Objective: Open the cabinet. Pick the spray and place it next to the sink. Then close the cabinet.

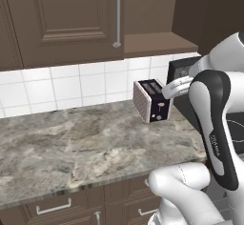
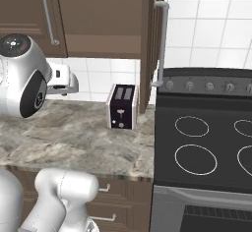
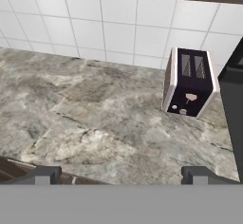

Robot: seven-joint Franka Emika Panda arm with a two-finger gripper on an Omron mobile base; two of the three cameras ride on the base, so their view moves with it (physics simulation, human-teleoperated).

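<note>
The dark brown wall cabinet [image 1: 62, 19] hangs over the counter. Its left door is shut, with a silver bar handle [image 1: 116, 16]. Its right door [image 2: 149, 44] is swung out and shows edge-on, handle [image 2: 160, 44] facing the stove. The opened compartment [image 1: 152, 9] looks bare as far as I can see into it. My gripper [image 3: 121, 175] hovers above the front of the counter, jaws open wide with nothing between them, looking down toward the backsplash. The spray and the sink are out of view.
A black-and-silver toaster [image 1: 151, 101] [image 3: 190, 83] stands on the marble counter [image 1: 71, 138] by the wall, just left of the black stove [image 2: 206, 147]. Drawers with horizontal handles [image 1: 53, 207] run below. The open door overhangs the counter's right end.
</note>
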